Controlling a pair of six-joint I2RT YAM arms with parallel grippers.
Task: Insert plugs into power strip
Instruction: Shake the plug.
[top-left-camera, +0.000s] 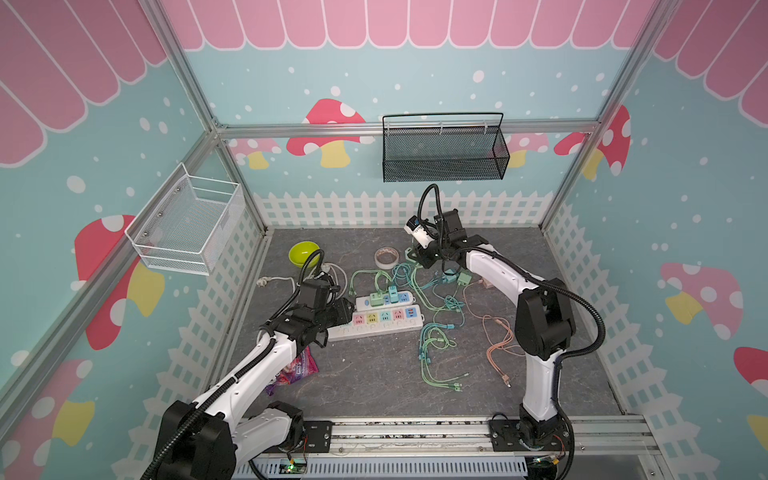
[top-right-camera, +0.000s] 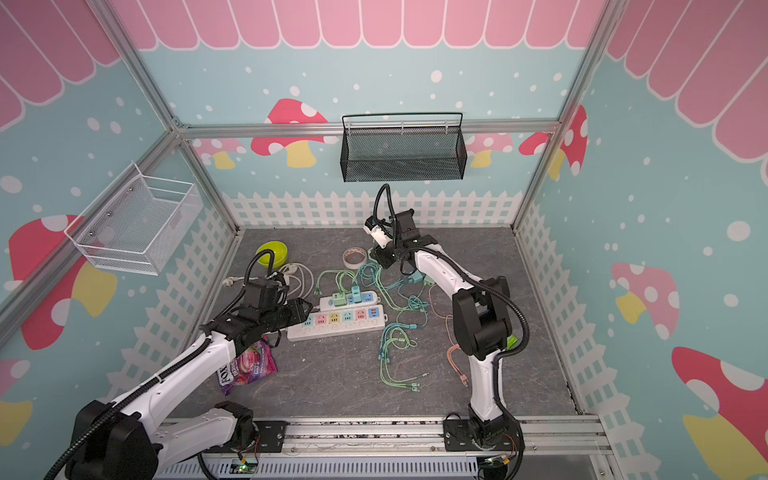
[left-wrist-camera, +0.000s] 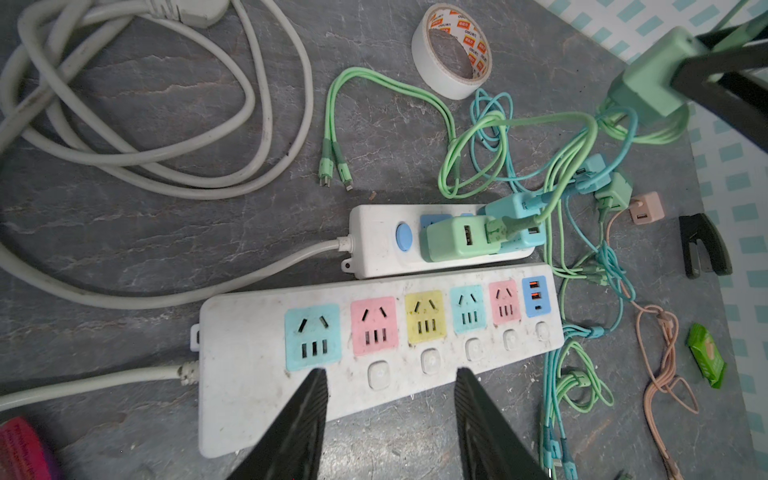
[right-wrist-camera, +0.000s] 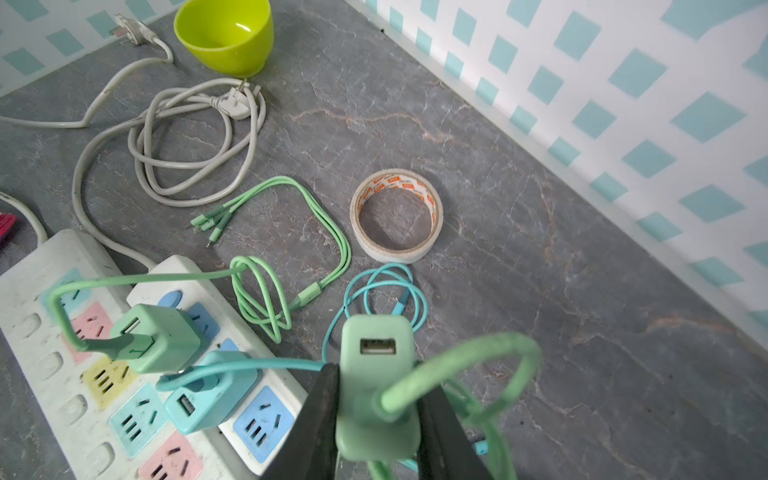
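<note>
Clamping a mint-green cube-shaped charger adapter (top-left-camera: 411, 254) mid-frame in a top view, the right gripper (right-wrist-camera: 376, 374) might have dragged its looped green cable (right-wrist-camera: 469, 347) across seated plugs (right-wrist-camera: 160, 336) in the short white power strip (right-wrist-camera: 276, 380); the left gripper (left-wrist-camera: 390, 376) hovered half-open, empty.
</note>
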